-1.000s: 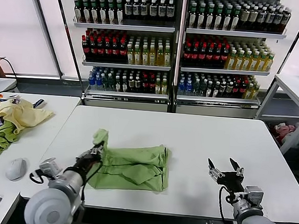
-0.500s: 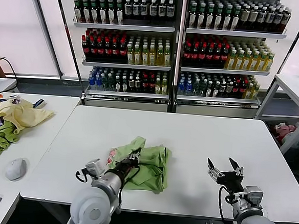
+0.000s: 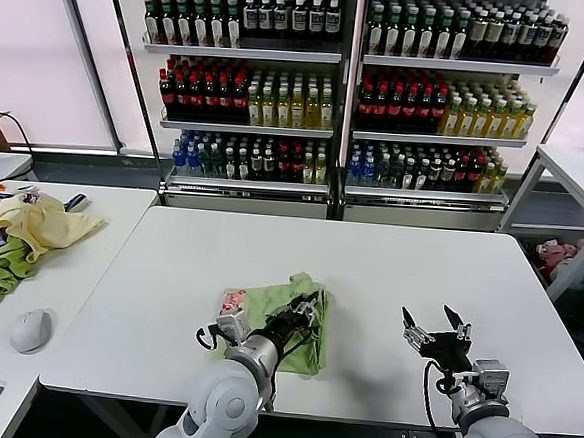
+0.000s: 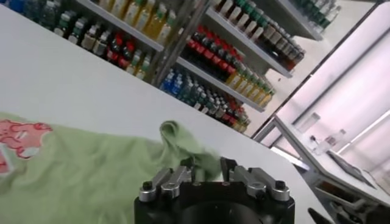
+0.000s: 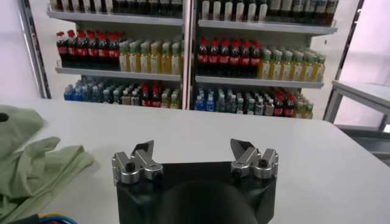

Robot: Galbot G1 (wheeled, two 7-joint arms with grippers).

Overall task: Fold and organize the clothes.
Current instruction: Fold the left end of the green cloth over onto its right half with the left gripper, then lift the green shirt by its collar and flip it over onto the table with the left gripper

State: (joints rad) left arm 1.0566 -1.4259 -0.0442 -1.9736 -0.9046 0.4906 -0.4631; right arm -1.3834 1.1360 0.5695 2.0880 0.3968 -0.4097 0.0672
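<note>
Head view, left gripper (image 3: 309,306) over folded polo shirt (image 3: 276,308)

We see our right gripper (image 5: 194,152) spread wide above the white table (image 5: 292,152), the green shirt (image 5: 30,164) bunched beside it.

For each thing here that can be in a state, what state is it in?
polo shirt: folded over, bunched, flat on the table, red print showing.
left gripper: over the shirt's right edge, fingers parted.
right gripper: open, empty, above the table.
yellow garment: crumpled on the side table.
</note>
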